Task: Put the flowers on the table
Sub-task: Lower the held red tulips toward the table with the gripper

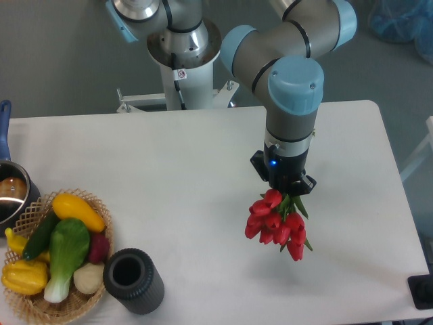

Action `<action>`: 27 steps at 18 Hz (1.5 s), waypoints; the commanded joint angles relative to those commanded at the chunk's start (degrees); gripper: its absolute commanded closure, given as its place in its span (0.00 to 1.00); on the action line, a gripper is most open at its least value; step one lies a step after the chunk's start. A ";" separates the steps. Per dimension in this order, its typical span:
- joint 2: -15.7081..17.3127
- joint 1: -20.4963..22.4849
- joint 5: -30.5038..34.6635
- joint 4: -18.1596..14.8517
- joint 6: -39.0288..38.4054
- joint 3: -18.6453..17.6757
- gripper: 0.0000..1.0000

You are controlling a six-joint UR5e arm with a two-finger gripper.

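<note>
You have the table [169, 176] filling most of the view, a white top with rounded corners. Your arm [284, 47] reaches in from its base at the far edge, bends at a grey elbow with blue caps, and turns its last link straight down over the right half of the table. At the end of that link the tool [284, 193] points downward, its black body with a small blue light just above the blooms. The fingers themselves are hidden behind the flower heads and leaves, so you cannot see how the jaws stand, but they are closed on the stems of the flowers [277, 223], whose red heads hang below and spread toward you. Whether the lowest blooms touch the table, you cannot tell from this angle.

At the left near corner you have a woven basket [27, 308] holding yellow, green, white and dark red vegetables. Just beside it on the right stands a dark ribbed cylinder [134, 281], open at the top. A pot [12, 193] with a blue handle sits at the left edge behind the basket.
</note>
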 joint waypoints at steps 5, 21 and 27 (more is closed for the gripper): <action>-0.09 0.00 0.09 -0.70 0.26 0.09 1.00; -3.51 -2.28 -0.44 7.03 0.09 -7.12 0.94; -4.22 -2.37 -0.53 7.03 0.18 -7.38 0.62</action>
